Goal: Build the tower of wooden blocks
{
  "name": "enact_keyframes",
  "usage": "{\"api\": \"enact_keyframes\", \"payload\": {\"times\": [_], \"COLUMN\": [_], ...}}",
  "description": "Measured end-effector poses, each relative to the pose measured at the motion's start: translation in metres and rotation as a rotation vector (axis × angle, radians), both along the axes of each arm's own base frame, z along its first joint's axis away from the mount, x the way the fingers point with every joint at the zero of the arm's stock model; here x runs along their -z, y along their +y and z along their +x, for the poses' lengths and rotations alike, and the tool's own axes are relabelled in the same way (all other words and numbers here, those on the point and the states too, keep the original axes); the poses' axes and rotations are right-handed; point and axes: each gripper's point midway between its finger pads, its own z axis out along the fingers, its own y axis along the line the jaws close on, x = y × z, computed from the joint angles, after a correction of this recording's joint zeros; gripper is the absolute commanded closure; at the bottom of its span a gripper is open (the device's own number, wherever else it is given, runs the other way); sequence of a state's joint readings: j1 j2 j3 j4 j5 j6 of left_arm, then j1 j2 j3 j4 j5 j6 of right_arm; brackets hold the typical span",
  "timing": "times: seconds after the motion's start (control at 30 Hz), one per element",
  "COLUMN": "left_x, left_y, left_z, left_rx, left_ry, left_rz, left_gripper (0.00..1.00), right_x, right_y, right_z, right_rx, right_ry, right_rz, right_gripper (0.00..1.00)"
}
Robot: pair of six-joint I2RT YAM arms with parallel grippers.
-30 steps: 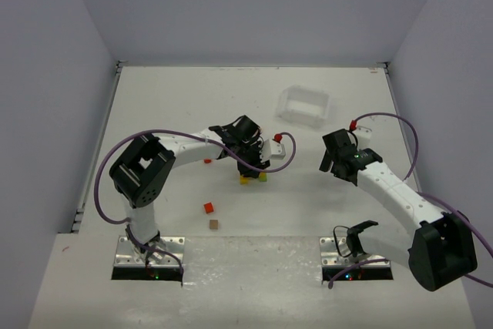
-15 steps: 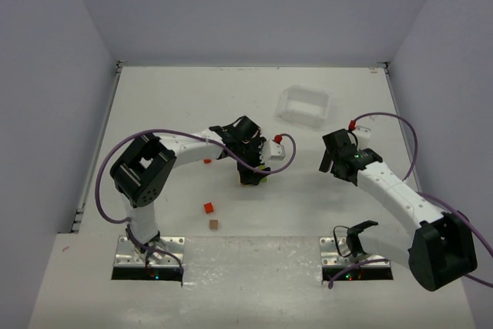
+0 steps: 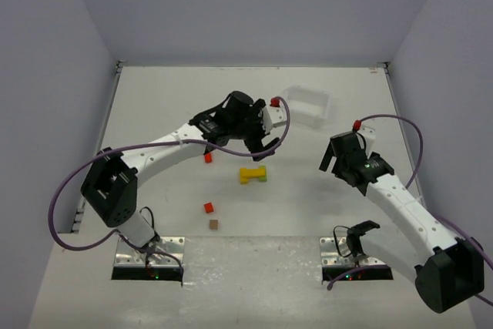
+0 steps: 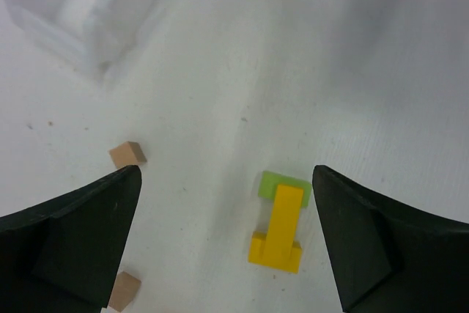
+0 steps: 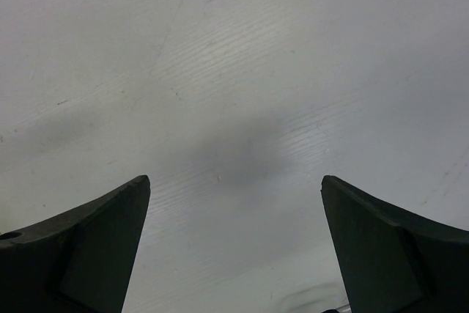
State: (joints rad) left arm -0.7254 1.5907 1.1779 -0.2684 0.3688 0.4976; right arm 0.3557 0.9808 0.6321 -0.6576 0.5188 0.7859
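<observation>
The wood block tower is a long yellow block lying across a small yellow block and a green block near the table's middle. In the left wrist view the tower sits below and between the fingers. My left gripper is open and empty, raised just behind the tower; it also shows in the left wrist view. My right gripper is open and empty over bare table to the right; in the right wrist view nothing shows between its fingers.
Two red blocks and a brown block lie left of the tower. Two brown blocks show in the left wrist view. A clear plastic tray stands at the back right.
</observation>
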Motion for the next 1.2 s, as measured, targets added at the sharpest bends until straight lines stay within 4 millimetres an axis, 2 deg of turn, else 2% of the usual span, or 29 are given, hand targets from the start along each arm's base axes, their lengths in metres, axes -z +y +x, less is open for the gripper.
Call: {"api": "enact_keyframes", "payload": {"times": [0.1, 0.17, 0.27, 0.37, 0.43, 0.47, 0.53, 0.73, 0.8, 0.9, 1.0, 1.07, 1.2], "left_x": [-0.044, -0.095, -0.150, -0.186, -0.192, -0.187, -0.164, -0.044, -0.013, 0.021, 0.037, 0.035, 0.026], "left_y": [-0.014, -0.028, -0.033, -0.027, -0.018, -0.009, 0.014, 0.111, 0.141, 0.185, 0.214, 0.216, 0.207], "left_z": [0.025, 0.049, 0.080, 0.105, 0.113, 0.112, 0.103, 0.046, 0.038, 0.038, 0.042, 0.046, 0.062], "left_rx": [-0.112, -0.204, -0.374, -0.582, -0.699, -0.762, -0.877, -1.169, -1.249, -1.372, -1.456, -1.456, -1.415], "left_ry": [-0.023, -0.068, -0.105, -0.080, -0.045, -0.020, 0.024, 0.148, 0.190, 0.248, 0.259, 0.250, 0.227], "left_rz": [-0.092, -0.205, -0.354, -0.462, -0.507, -0.509, -0.493, -0.318, -0.286, -0.264, -0.260, -0.276, -0.308], "left_gripper": [0.00, 0.00, 0.00, 0.00, 0.00, 0.00, 0.00, 0.00, 0.00, 0.00, 0.00, 0.00, 0.00], "right_x": [0.000, 0.002, 0.005, 0.001, -0.001, -0.002, 0.000, 0.008, 0.008, 0.007, 0.002, 0.002, 0.020], "right_y": [0.001, 0.004, 0.011, 0.027, 0.037, 0.043, 0.054, 0.098, 0.119, 0.151, 0.182, 0.198, 0.222], "right_z": [-0.002, -0.002, 0.000, 0.010, 0.018, 0.021, 0.028, 0.048, 0.058, 0.081, 0.114, 0.136, 0.176], "right_rx": [-0.006, -0.022, -0.067, -0.173, -0.238, -0.275, -0.344, -0.586, -0.673, -0.776, -0.849, -0.882, -0.928], "right_ry": [-0.022, -0.034, -0.041, -0.065, -0.084, -0.088, -0.090, -0.065, -0.068, -0.067, -0.100, -0.127, -0.114], "right_rz": [0.017, 0.031, 0.054, 0.088, 0.106, 0.115, 0.128, 0.103, 0.080, 0.046, 0.026, 0.015, -0.022], "right_gripper": [0.01, 0.01, 0.01, 0.01, 0.01, 0.01, 0.01, 0.01, 0.01, 0.01, 0.02, 0.02, 0.06]}}
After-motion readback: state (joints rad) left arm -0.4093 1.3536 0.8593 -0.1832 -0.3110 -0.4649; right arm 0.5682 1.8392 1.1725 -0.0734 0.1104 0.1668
